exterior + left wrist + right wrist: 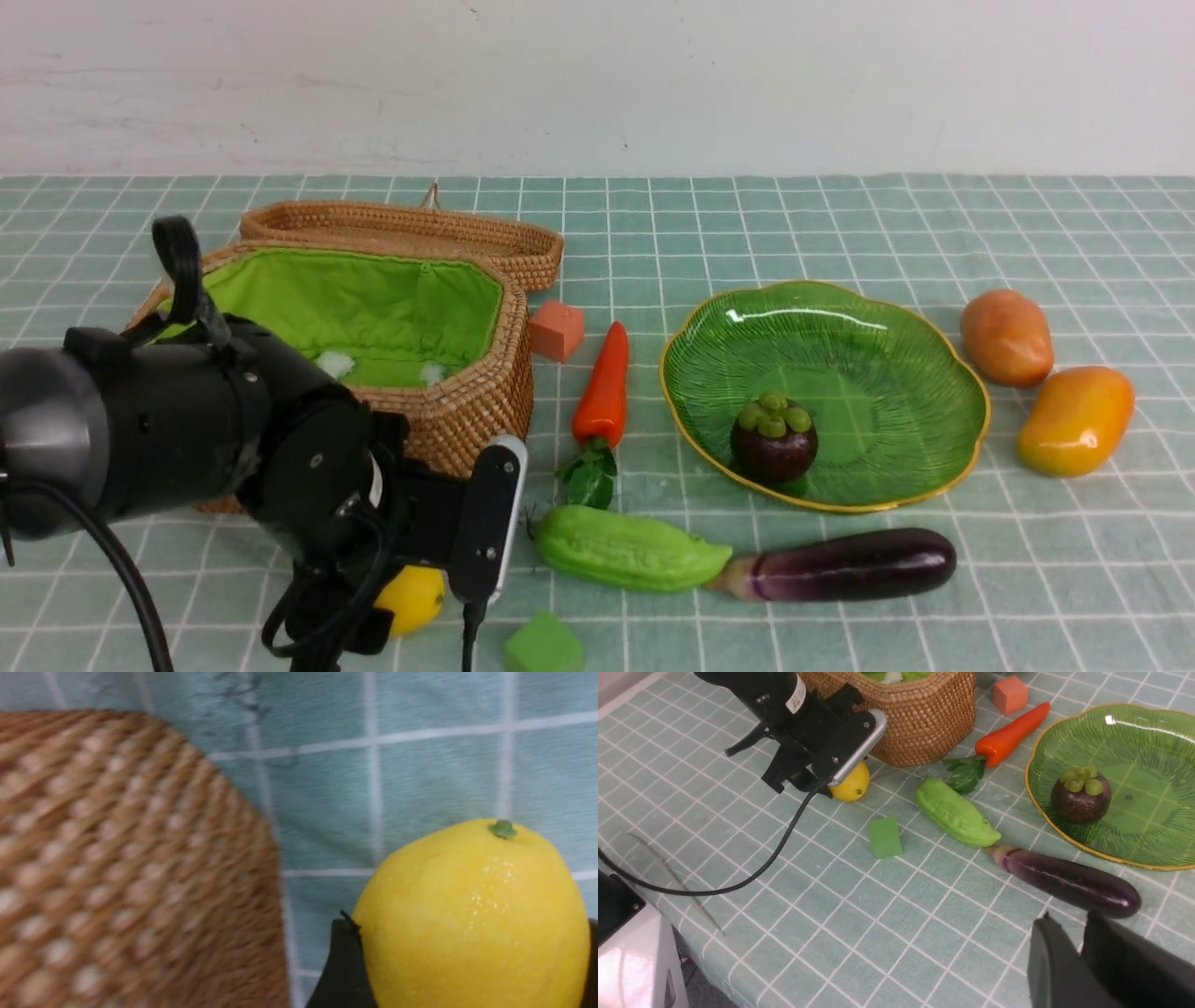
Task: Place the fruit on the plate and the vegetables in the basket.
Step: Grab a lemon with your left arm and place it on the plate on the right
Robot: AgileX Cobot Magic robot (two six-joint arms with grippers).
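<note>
Left tool [469, 952] straddles the lemon [413, 597], grip unclear, on green checked tablecloth [840, 215] below white wall [597, 84].

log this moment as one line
left gripper around lemon beside basket, grip unclear | right gripper near-closed, empty | mangosteen on plate | carrot, gourd, eggplant, potato, mango on cloth

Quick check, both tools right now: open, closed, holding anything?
Left tool: straddling the lemon, close on both its sides; whether it grips cannot be told.
Right tool: slightly open, holding nothing.
</note>
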